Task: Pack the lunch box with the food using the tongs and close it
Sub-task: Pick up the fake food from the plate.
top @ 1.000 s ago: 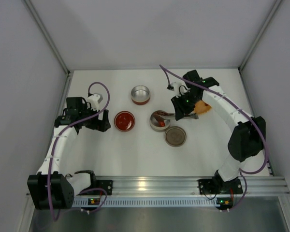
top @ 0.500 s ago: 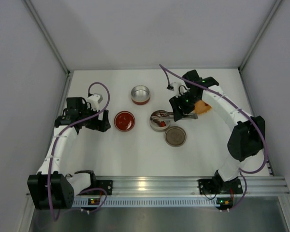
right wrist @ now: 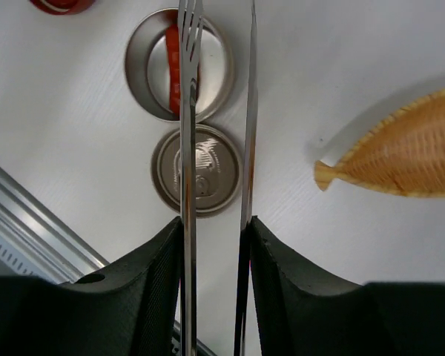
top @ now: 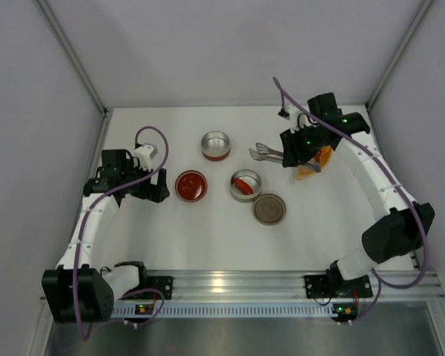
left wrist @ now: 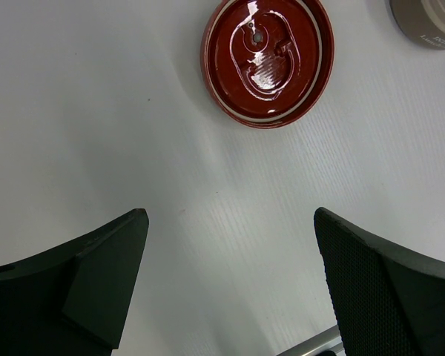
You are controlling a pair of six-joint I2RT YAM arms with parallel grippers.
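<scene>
At middle left we see the left gripper spread wide and empty, near a red lid. Right of centre, a red piece lies in a tin, just beside a grey lid. At upper right, the right gripper clamps the tongs, next to an orange dish.

Bright, even overhead light; soft shadows.

The tongs are mirror-bright metal, the red lid glossy, the leaf dish woven, the table matt white.
</scene>
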